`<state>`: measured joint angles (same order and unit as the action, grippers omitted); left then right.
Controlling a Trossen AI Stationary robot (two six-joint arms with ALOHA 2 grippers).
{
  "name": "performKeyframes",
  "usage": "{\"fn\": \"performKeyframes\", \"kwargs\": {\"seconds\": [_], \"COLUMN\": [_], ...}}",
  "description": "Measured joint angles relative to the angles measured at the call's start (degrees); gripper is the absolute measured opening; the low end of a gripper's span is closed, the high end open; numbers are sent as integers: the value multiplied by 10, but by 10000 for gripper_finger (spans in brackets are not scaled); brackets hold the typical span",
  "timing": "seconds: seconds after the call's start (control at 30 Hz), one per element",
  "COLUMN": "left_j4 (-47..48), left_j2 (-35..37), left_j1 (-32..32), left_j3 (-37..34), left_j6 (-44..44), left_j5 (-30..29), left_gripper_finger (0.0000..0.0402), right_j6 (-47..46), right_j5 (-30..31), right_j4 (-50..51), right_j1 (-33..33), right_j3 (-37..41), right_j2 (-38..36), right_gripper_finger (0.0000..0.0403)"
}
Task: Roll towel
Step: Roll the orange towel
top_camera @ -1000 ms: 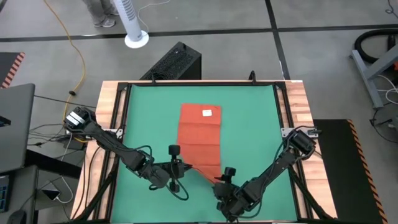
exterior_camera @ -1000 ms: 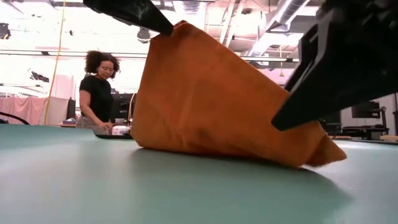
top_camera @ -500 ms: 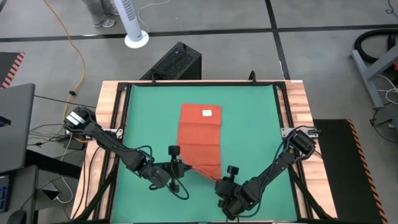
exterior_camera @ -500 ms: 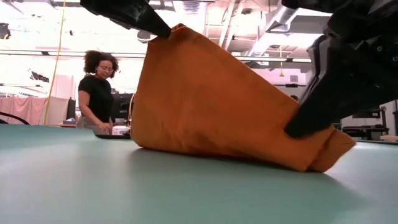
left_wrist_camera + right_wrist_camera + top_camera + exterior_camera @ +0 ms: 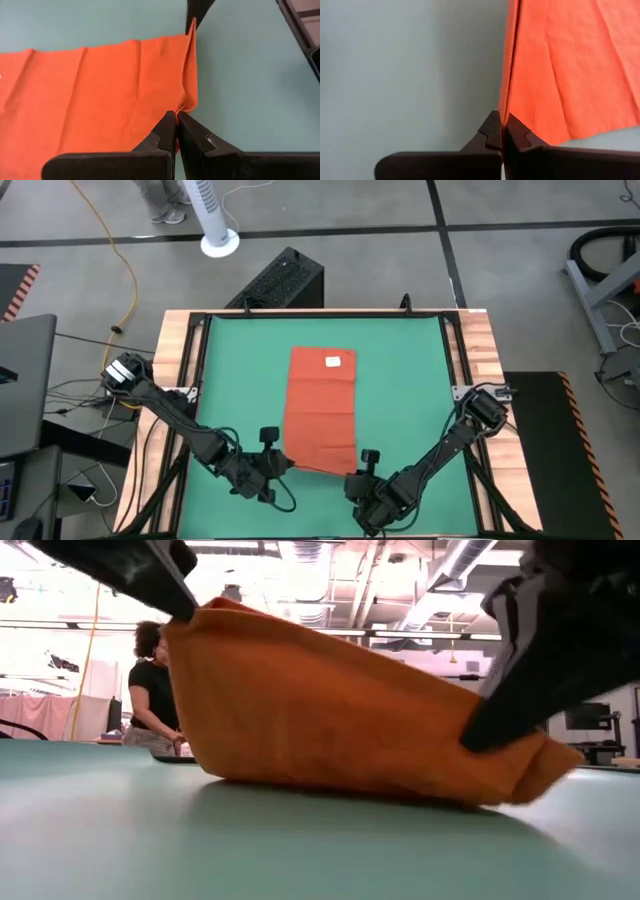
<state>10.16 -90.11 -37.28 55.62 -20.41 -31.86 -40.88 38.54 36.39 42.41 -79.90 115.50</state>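
The left hand (image 5: 283, 466) and right hand (image 5: 352, 473) each pinch a near corner of the towel (image 5: 322, 405), whose long side runs straight away from both

Left gripper (image 5: 177, 116) at bottom centre, fingers pinched together on the towel (image 5: 95, 95) corner; orange cloth fills left half, green mat (image 5: 250, 75) right.

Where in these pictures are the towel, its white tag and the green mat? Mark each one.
towel (image 5: 320, 410): high view, middle of the orange-red cloth.
white tag (image 5: 334, 361): high view, the small label near the towel's far edge.
green mat (image 5: 410, 395): high view, bare area beside the towel.
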Motion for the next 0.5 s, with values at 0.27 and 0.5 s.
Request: {"fn": "performKeyframes", "kwargs": {"seconds": [0.27, 0.5], "left_j4": [-109, -143], "left_j2": [0, 0], "left_j1": [-6, -7], "left_j3": [-90, -110], "left_j6": [-36, -81], "left_j5": [-19, -17], "left_gripper_finger": [0, 0], "right_j6": [67, 72], "right_j5": [-40, -101], "right_j4": [2, 57], "right_j1": [-31, -56], "right_j3": [-20, -20], "right_j2": [0, 0], "right_gripper_finger": [8, 8]}}
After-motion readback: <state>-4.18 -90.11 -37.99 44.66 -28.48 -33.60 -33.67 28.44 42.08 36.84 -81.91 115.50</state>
